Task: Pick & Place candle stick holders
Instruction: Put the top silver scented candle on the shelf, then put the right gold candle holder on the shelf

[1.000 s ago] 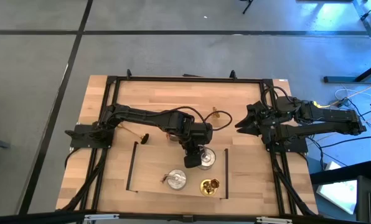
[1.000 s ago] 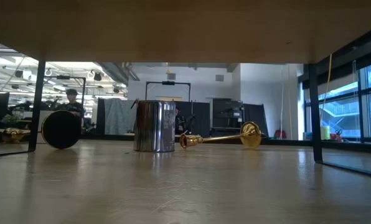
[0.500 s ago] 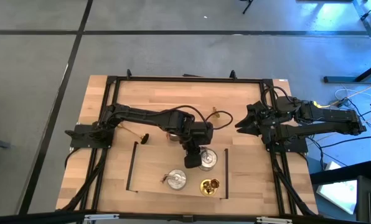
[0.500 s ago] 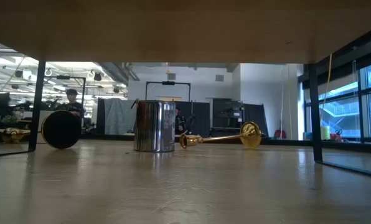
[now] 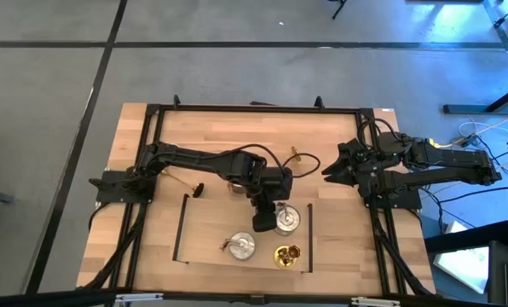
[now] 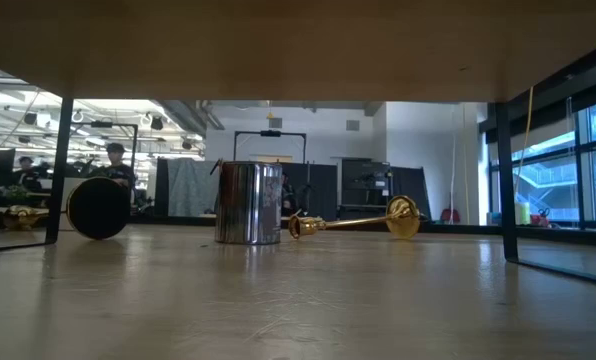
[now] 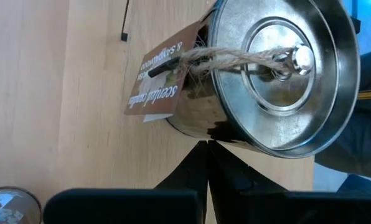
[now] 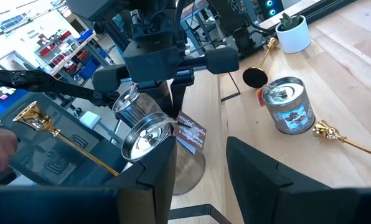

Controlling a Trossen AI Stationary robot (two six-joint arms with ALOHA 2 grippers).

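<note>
My left gripper reaches down over the table's middle, shut beside a squat silver holder with twine and a brown tag. A second silver holder and an upright gold one stand nearer the front edge. A third silver holder stands under the left arm. Beside it a gold holder lies on its side. Another gold one with a black base lies at the left. My right gripper waits open at the right edge. My left gripper comes at the silver holder from above, slanting down, its shut fingertips meeting at the side wall just below the tag. The fingers pinch nothing. The holder stands upright, its round twine-crossed face turned up.
Two black legs carry a raised shelf near the front edge that holds the nearer holders. A black frame runs round the table. In the low view the far silver holder and the lying gold one show.
My left gripper has turned a little at the wrist without shifting place. The silver holder at its fingertips has moved slightly toward the table's right edge. The right arm has kept still.
</note>
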